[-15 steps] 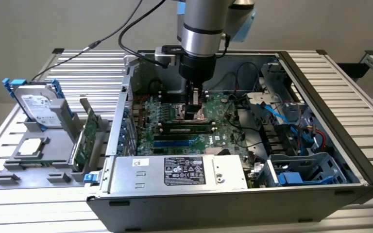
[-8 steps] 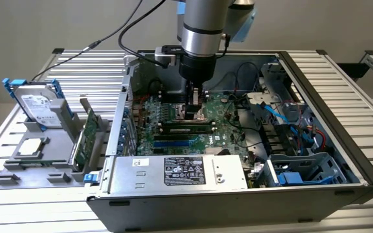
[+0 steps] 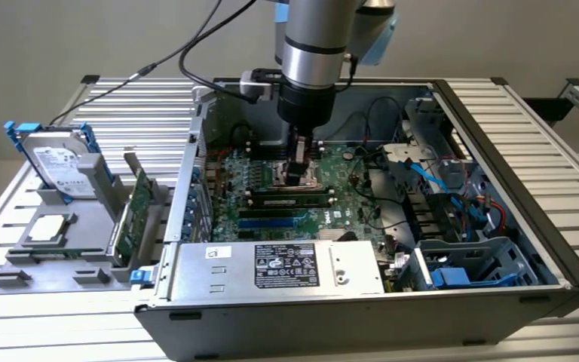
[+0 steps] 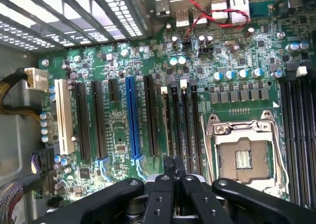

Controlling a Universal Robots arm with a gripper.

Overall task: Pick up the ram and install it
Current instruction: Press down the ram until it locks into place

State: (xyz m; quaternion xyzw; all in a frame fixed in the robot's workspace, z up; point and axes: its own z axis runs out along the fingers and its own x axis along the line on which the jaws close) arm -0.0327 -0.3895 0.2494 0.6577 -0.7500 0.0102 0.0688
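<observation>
Your tool [image 3: 301,167] hangs low inside the open computer case [image 3: 491,136], over the motherboard [image 4: 118,130] near the empty processor socket [image 4: 244,157]; in the wrist view its fingers [image 4: 173,166] are pressed together with nothing between them. The ram [image 3: 289,201] already sits in a black slot just in front of the tool in the exterior view, lying level with its chips showing, which suggests it is seated. The holder [image 3: 58,249] on the surface [image 3: 28,324] keeps the hard drive [image 3: 56,162], processor chip [image 3: 48,228] and expansion card [image 3: 133,211].
</observation>
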